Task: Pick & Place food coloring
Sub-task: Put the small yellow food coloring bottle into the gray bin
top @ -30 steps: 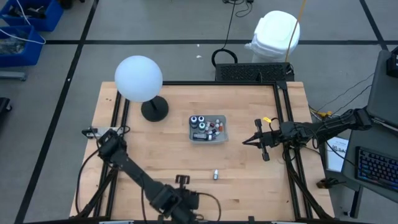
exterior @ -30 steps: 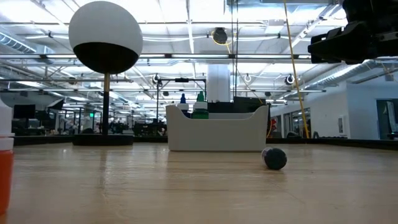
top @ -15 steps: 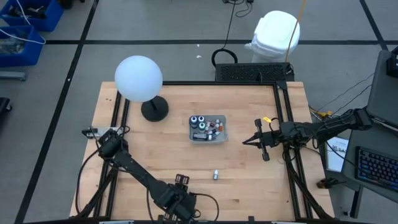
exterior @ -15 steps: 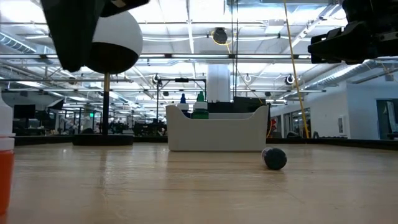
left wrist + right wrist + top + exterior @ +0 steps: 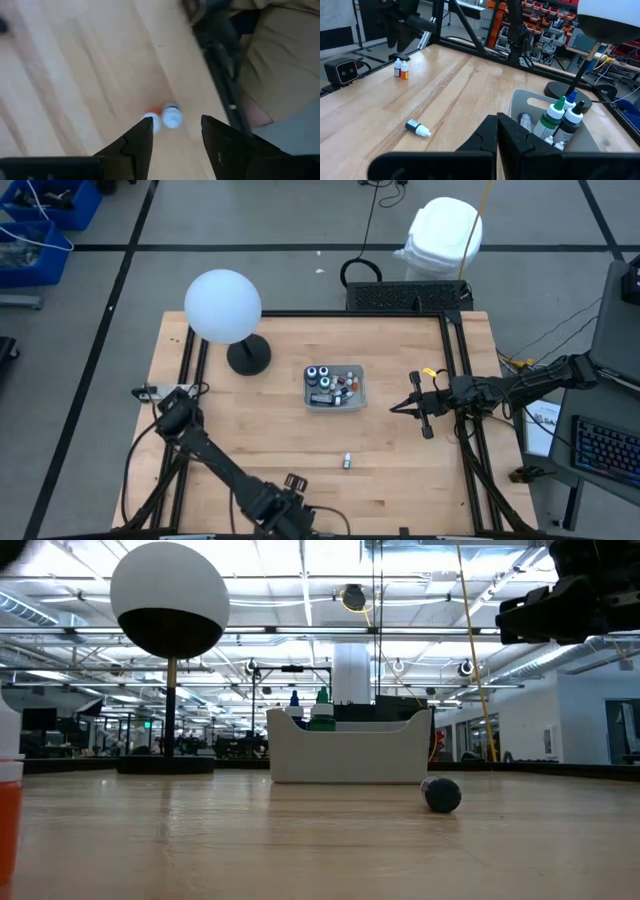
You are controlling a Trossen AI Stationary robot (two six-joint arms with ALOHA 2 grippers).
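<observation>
Fallen bottle (image 5: 347, 461): on its side on bare wood in front of the tray, long axis roughly front-to-back.
Upright bottles (image 5: 172, 115): two standing together at the front edge, caps up.
Left gripper (image 5: 176, 136): above that pair, fingers spread, empty.
Right gripper (image 5: 412, 408): clenched, beside the tray (image 5: 358, 393) of bottles.
Lamp (image 5: 223, 307): behind-left of tray.

I count two small bottles (image 5: 400, 68) standing together at the table's near edge, one white, one orange. One dark bottle (image 5: 347, 461) lies alone mid-table. One tray (image 5: 358, 390) holds several more bottles; exact number unclear. One globe lamp (image 5: 223, 306). Two arms.
</observation>
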